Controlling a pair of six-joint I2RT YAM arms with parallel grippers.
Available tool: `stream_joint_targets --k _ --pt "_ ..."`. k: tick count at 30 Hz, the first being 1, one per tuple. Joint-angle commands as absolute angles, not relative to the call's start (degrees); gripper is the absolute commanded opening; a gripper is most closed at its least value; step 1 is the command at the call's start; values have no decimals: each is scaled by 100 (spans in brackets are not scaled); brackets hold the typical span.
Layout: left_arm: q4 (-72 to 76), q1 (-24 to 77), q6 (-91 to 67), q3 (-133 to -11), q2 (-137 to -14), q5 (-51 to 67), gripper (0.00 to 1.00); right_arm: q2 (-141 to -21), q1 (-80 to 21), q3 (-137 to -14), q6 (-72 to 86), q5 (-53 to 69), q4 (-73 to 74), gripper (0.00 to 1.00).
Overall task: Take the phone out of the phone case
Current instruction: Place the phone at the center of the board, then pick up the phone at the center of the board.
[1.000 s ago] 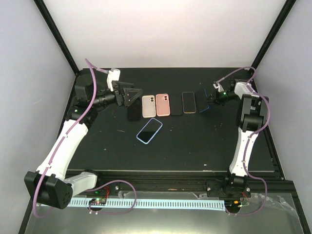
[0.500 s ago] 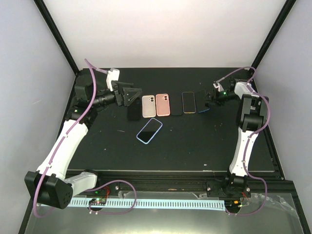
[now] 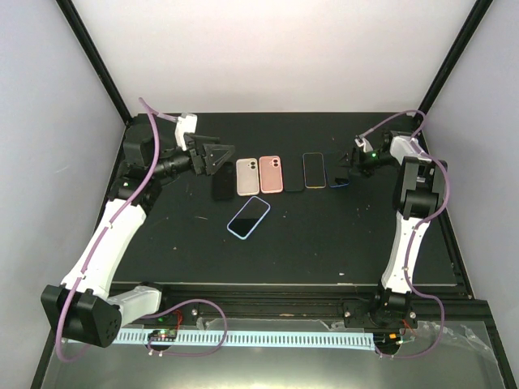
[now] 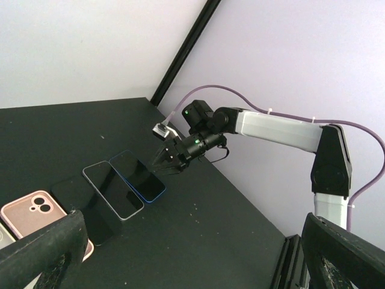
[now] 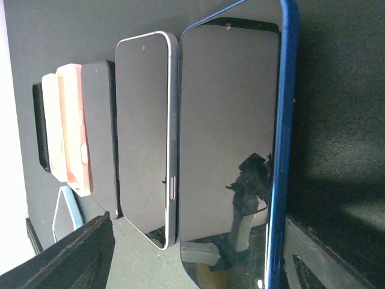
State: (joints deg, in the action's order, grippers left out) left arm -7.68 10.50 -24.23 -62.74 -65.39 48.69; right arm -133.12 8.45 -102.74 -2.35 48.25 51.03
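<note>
A phone in a light blue case (image 3: 249,217) lies alone, in front of a row of phones and cases. At the row's right end lies a blue-edged phone (image 3: 336,173) (image 5: 228,120), screen up, next to a white-rimmed phone (image 3: 314,170) (image 5: 144,132). My right gripper (image 3: 347,170) (image 5: 197,235) stands open at the blue phone's right end, with a finger on each side of it and not gripping it. My left gripper (image 3: 215,156) (image 4: 192,265) hangs open and empty over the row's left end, tilted towards the right arm.
Further along the row lie two pink cases (image 3: 247,177) (image 3: 271,174), camera holes up, and two black slabs (image 3: 221,186) (image 3: 293,180). The enclosure's black frame posts (image 3: 97,61) rise at the back corners, and the walls stand close to both arms.
My right gripper has gone from nearly shut to open at the blue-edged phone's end. The left arm has not moved.
</note>
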Motion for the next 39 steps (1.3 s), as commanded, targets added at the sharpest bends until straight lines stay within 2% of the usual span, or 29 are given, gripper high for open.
stream_joint_targets --k 1,14,28,39 --pt "-782 985 -2395 -6276 -6488 4738 99 -12880 878 -10304 -227 4751 5003 77" --pt "-1145 925 -2080 -6275 -6345 4547 99 -12267 876 -10293 -557 4563 5229 93" --pt "-2760 932 -580 -6417 -6327 4311 99 -10335 879 -9768 -1425 4644 5879 100" --pt "-4104 1031 574 -6337 -6608 3609 99 -9319 879 -9862 -1977 4842 6444 100"
